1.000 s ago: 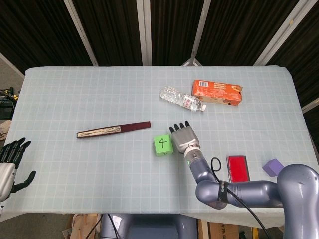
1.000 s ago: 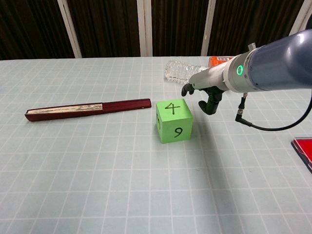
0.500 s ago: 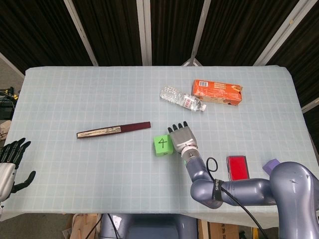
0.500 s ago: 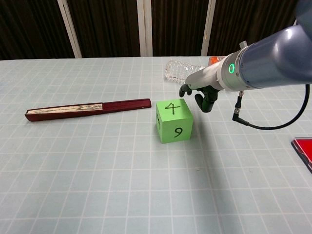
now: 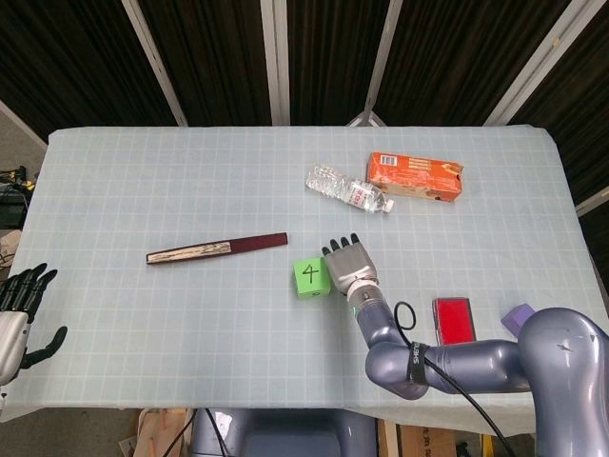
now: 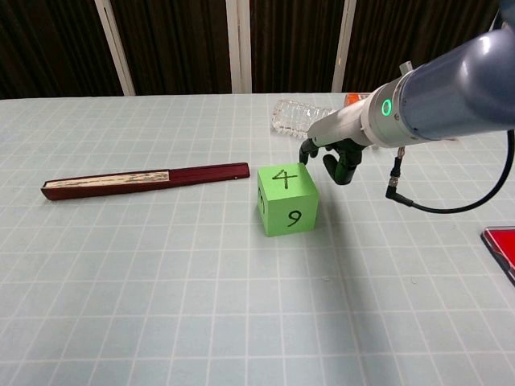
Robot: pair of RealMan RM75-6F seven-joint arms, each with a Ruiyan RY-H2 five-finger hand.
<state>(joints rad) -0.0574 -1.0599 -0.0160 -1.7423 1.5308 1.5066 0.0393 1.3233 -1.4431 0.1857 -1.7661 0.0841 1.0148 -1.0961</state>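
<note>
Hovering just beside the green cube at its 3 o'clock, the right robot hand grasped nothing, fingers apart, so the cube sat ungrasped mid-surface, lifting undone.

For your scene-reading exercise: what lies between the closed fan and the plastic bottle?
Only bare gridded tablecloth lies between the closed fan and the plastic bottle; the head view shows this best. The green cube sits below that line.

From my remote station I see a table draped in a pale blue-grey cloth ruled with a white grid, lit evenly from above. Behind it hang dark, ribbed panels split by slanting white struts. Cardboard boxes show below the near edge.
</note>
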